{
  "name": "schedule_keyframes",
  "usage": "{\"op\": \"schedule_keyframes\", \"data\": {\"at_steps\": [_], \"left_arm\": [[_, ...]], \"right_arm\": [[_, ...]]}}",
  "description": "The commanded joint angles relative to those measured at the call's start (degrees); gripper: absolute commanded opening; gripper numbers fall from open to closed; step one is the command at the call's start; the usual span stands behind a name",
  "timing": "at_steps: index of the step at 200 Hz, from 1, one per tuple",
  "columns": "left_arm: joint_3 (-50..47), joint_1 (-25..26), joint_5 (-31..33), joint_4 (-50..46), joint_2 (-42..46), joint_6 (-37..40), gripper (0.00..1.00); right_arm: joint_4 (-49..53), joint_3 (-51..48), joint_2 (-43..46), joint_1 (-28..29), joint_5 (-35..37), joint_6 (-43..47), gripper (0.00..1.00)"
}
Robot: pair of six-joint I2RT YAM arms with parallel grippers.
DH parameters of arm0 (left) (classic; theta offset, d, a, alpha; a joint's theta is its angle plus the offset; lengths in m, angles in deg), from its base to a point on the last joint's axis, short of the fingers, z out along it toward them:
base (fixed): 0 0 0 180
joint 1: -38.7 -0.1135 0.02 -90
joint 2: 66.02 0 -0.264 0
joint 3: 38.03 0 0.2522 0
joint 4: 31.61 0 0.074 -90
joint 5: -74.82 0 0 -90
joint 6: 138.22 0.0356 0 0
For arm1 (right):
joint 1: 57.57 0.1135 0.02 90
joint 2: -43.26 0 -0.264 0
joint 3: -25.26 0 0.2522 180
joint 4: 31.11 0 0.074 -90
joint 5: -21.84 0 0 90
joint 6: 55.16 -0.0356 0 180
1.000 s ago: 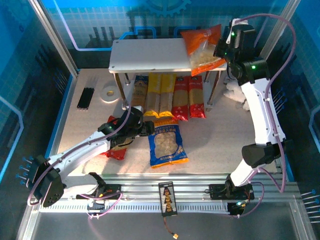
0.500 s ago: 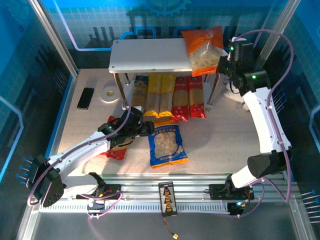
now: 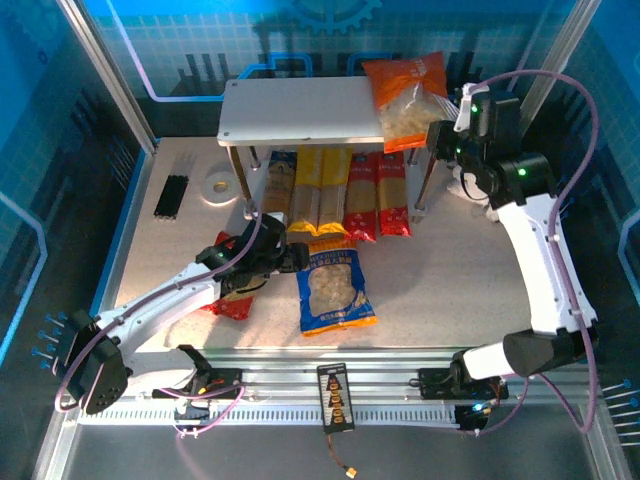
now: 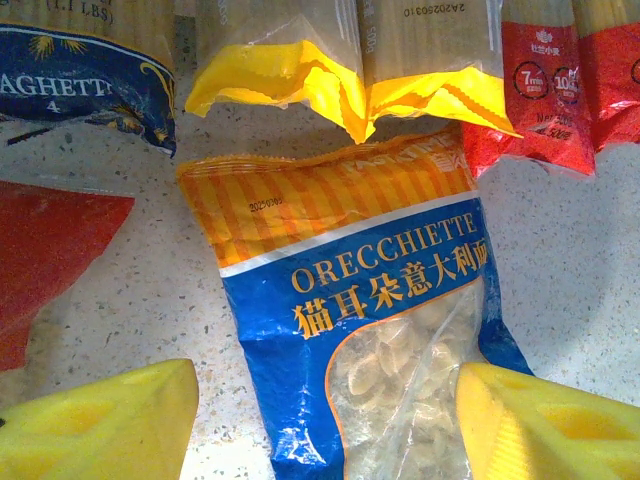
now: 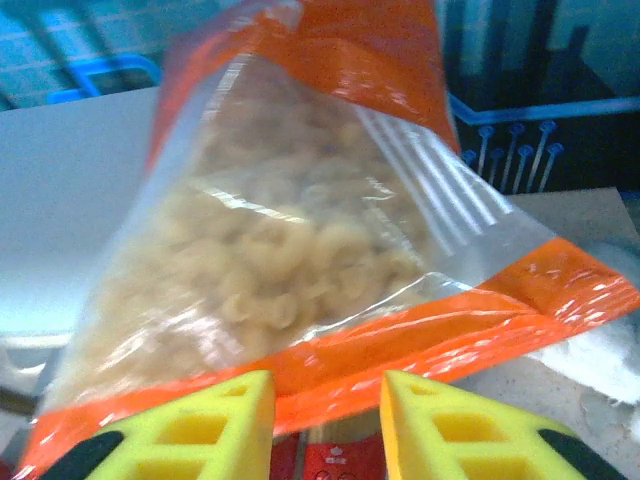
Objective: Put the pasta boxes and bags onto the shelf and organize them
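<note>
the orange bag lies on the right end of the shelf's top board, its near corner hanging over the edge. beneath that board we see the five pasta boxes side by side, near ends sticking out: the dark blue pack, two yellow packs, then two red packs. the blue bag lies flat on the table just in front of the yellow packs, and the red bag lies to its left, partly under the left arm.

in the right wrist view the right gripper sits at the lower seam of the orange bag; its yellow fingers stand a little apart and we see no pinch on the plastic. from above, this gripper is at the shelf's right end.

the left gripper hovers over the blue bag, jaws spread wide to either side of it, holding nothing.

further out we see a white plush toy right of the shelf, and a black stick bundle and a white ring to its left.
</note>
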Motion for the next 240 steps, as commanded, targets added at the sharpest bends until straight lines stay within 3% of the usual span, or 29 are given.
{"op": "schedule_keyframes", "data": {"at_steps": [1,20,31,105,240], "left_arm": [[-0.30,0.55,-0.71,0.35,0.24,0.25,0.69],[-0.08,0.77,-0.80,0.28,0.19,0.08,0.69],[-0.10,0.94,-0.59,0.13,0.37,0.16,0.69],[-0.21,1.23,0.08,-0.53,1.40,0.15,0.69],[-0.86,1.32,0.29,-0.02,0.72,0.19,0.69]], "right_arm": [[1.62,-1.25,2.08,2.03,-1.78,0.55,0.25],[3.01,-2.20,2.27,3.26,-1.92,0.84,0.10],[3.52,-3.00,2.49,4.04,-1.60,0.82,0.08],[2.26,-7.61,1.89,7.56,-0.16,0.18,0.07],[-2.31,3.59,-11.06,9.24,0.35,0.16,0.07]]}}
